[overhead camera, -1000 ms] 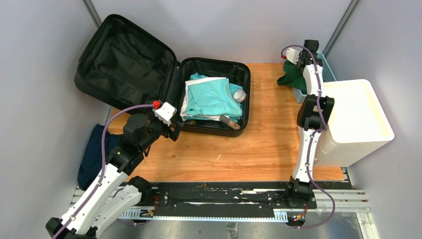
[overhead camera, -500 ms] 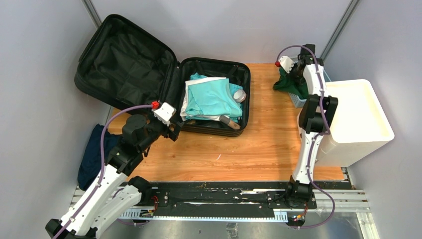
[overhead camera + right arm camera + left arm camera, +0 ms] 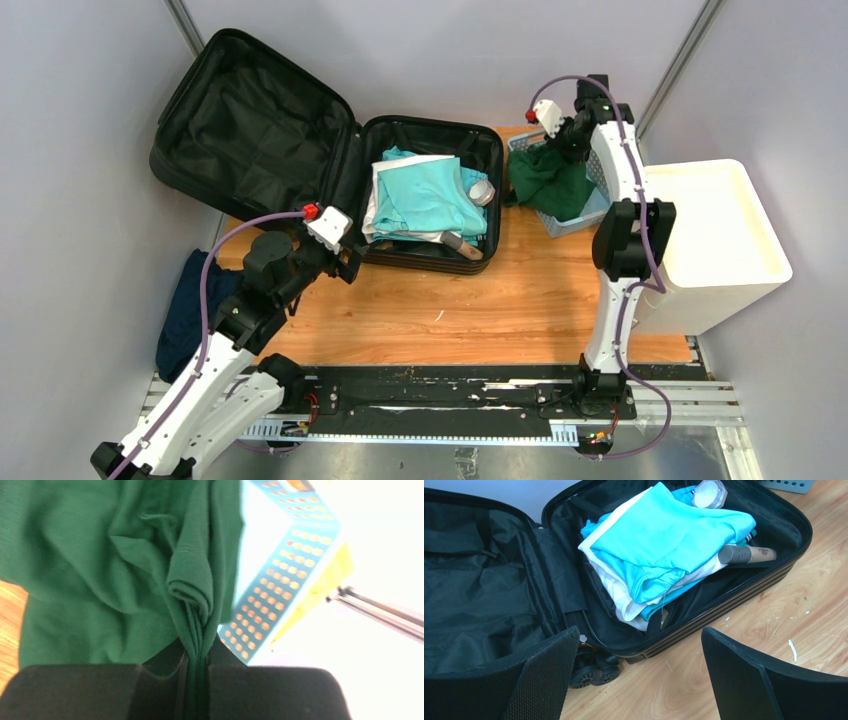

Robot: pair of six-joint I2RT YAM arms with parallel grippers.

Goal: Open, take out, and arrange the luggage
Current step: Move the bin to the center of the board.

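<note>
The luggage (image 3: 250, 130) lies open at the far left of the table (image 3: 520, 300). Its lid hangs out past the left edge and tilts up toward the wall, while the base sits flat on the wood. The base holds a stack of folded turquoise and white clothes (image 3: 430, 195), with a small round white jar (image 3: 481, 190) at the stack's right side and a grey tube (image 3: 746, 554) along the near wall.

Just right of the base stands a light-blue mesh basket (image 3: 578, 224), close to the shell or touching it. A dark green cloth (image 3: 548, 180) is draped over the basket. The right end effector (image 3: 568, 140) is clamped on a bunched fold of that cloth, its fingers pressed together with fabric between them. The right arm rises beside a white drawer unit (image 3: 720, 240) that takes up the table's right edge, so little room is left between unit and basket.

The left end effector (image 3: 348, 262) hovers near the luggage's near-left corner by the wheels, with its jaws spread wide and nothing between them. A dark blue cloth (image 3: 190, 310) hangs off the table's left side beside that arm. The near half of the table is bare wood — only a few white flecks (image 3: 439, 316) lie on it.
</note>
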